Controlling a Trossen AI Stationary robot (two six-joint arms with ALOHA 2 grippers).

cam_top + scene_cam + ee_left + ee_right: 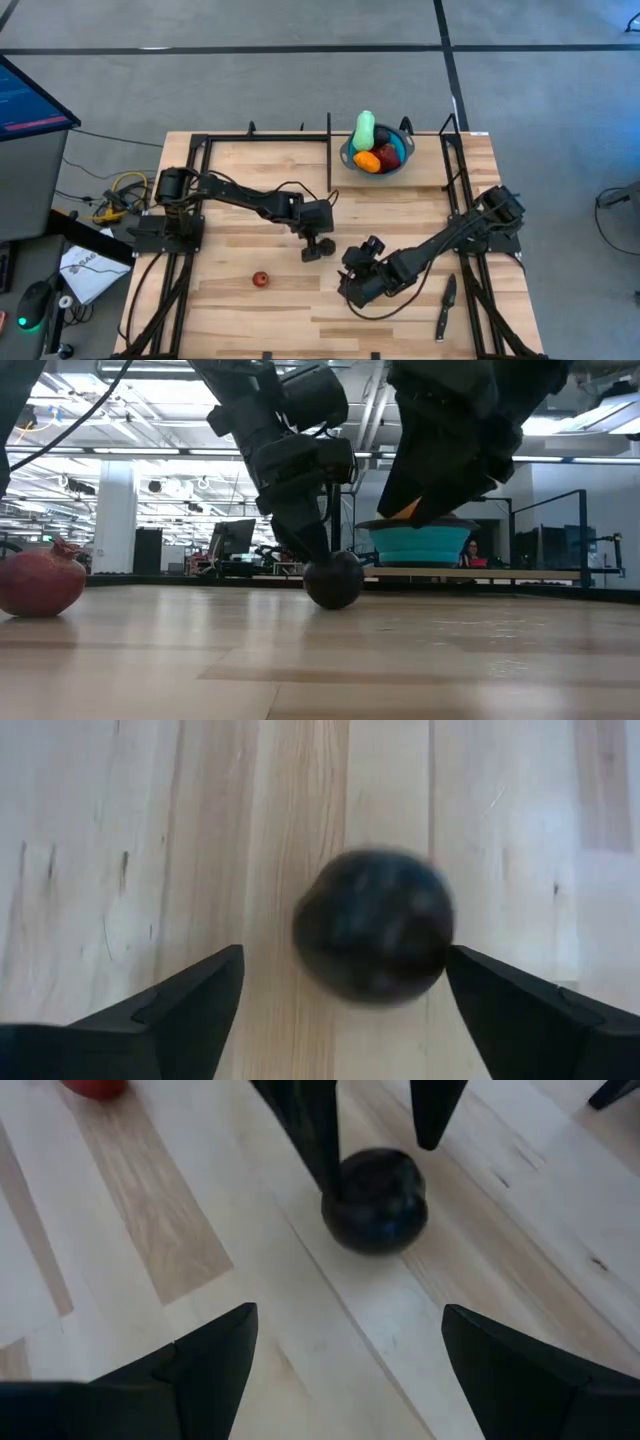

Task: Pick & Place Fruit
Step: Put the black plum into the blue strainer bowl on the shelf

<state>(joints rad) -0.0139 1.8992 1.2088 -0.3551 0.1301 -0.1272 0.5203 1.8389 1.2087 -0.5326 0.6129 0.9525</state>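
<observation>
Left wrist view is showing the left pincer [340,995] gaping wide around the dark purple fruit [375,925], lying round at frame centre between its tips; the right pincer [345,1345] is hovering nearby, also spread.

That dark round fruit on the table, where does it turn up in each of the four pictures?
High view: the dark purple fruit sits mid-table, under the left gripper.
Low view: centre, on the wood, below that gripper.
Left wrist view: centre, between the open fingers.
Right wrist view: upper middle.
Shared landmark: the small red fruit, seen far left in the low view and at the right wrist view's top corner; not in the left wrist view.
</observation>
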